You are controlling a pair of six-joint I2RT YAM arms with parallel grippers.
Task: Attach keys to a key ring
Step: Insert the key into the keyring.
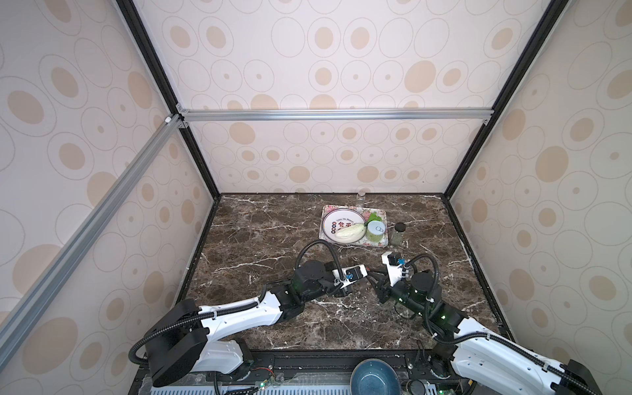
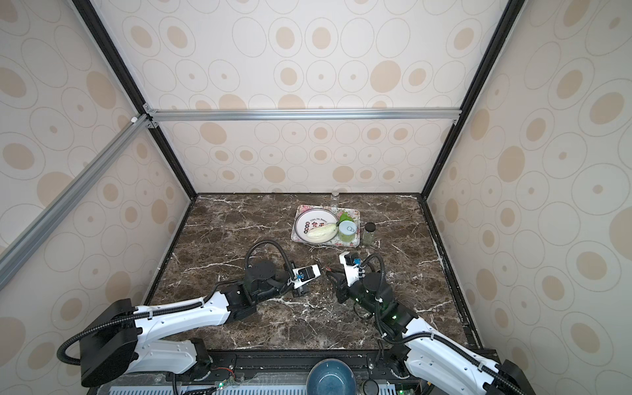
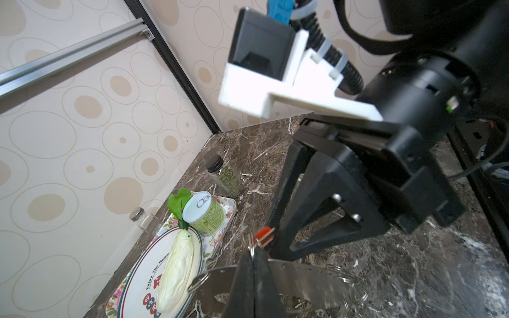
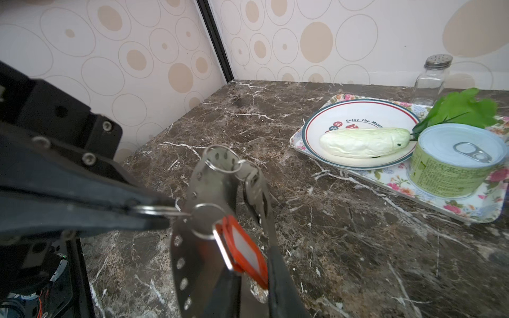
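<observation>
The key ring (image 4: pixel 203 179) is a flat grey plate with a row of holes along its rim, and it stands on edge between both grippers. A red key tag (image 4: pixel 243 249) with a white label hangs from a wire loop (image 4: pixel 206 220) at the plate's rim. My left gripper (image 3: pixel 252 252) is shut on a thin wire ring right beside that loop. My right gripper (image 4: pixel 248 239) has its jaws slightly apart, with the tag hanging in the gap and the plate against one finger. An oblong grey piece (image 4: pixel 254 190) hangs from another ring at the plate's end. In both top views the grippers (image 1: pixel 370 273) meet at mid-table.
A floral tray (image 1: pixel 381 213) at the back holds a plate, a pale cabbage (image 4: pixel 363 141), a green can (image 4: pixel 454 159) and a leaf. A herb jar (image 1: pixel 399 234) stands right of the tray and a glass shaker (image 1: pixel 361 195) by the back wall. A blue bowl (image 1: pixel 374 379) sits off the front edge.
</observation>
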